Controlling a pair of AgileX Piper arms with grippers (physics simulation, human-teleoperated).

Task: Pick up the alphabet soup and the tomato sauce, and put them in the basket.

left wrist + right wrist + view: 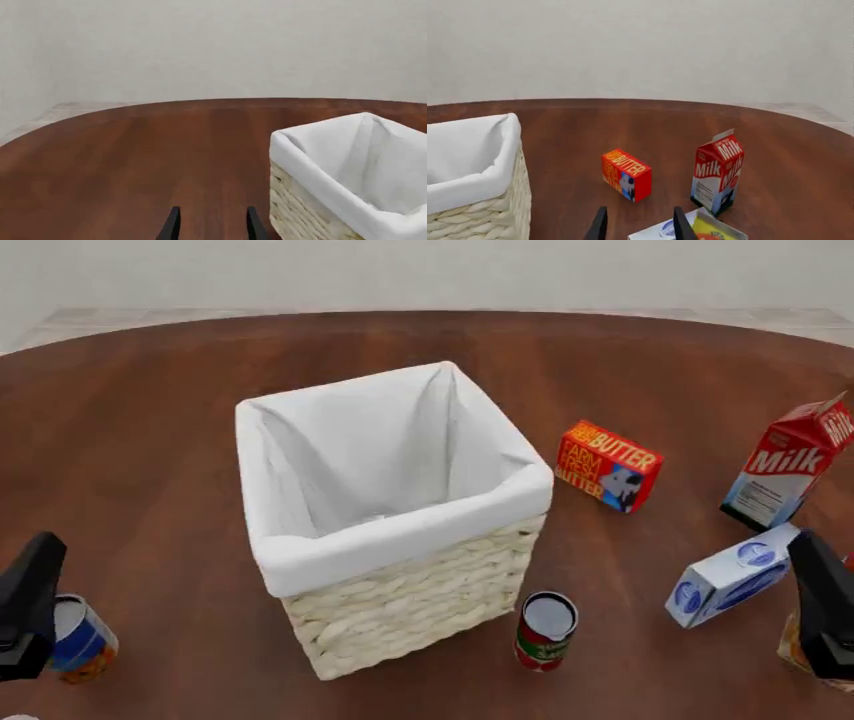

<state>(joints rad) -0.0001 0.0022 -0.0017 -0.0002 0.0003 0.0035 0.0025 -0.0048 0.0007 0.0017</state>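
The red carton (790, 468) ahead of the right claw (636, 225) reads "Milk" on its sides. The small red-orange box (609, 465) ahead and to that claw's left reads "BUTTER". Other labels are too small to read.

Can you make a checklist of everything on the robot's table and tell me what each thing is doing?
Surface: brown wooden table.
Job's things: basket upright, nothing seen inside; tomato sauce upright just in front of it; alphabet soup by the left arm.
Clutter: butter box, milk carton, blue-and-white carton lying down.
Grippers: left gripper and right gripper both open, holding nothing.
Cables: nothing seen.
Surroundings: plain pale wall.
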